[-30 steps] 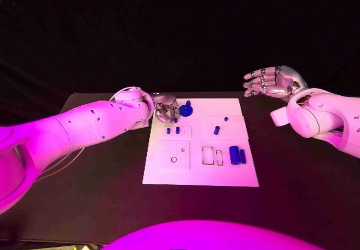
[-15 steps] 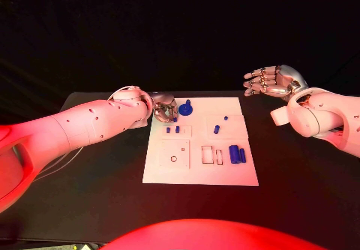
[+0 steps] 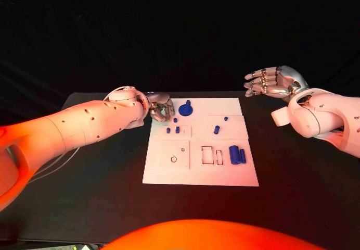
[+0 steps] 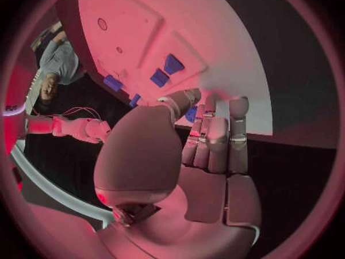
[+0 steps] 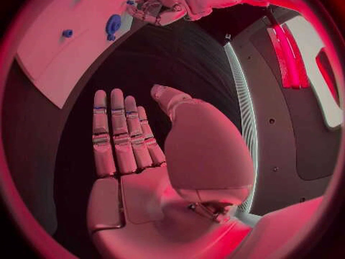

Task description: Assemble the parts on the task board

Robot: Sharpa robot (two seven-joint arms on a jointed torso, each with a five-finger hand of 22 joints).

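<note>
Head view: left hand (image 3: 161,108) hovers at the far-left corner of the board (image 3: 201,179), fingers curled, just beside the disc-shaped blue part (image 3: 186,109); whether it grips anything cannot be told. Right hand (image 3: 274,81) is raised beyond the board's far-right corner, fingers loosely spread, holding nothing. Two blue cylinders (image 3: 237,154) lie side by side near the board's right edge.

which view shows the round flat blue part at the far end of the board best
The head view: the round flat blue part lies unobstructed on the task board, beside the left hand. The right wrist view shows it small near the rim; in the left wrist view I cannot identify it.
</note>
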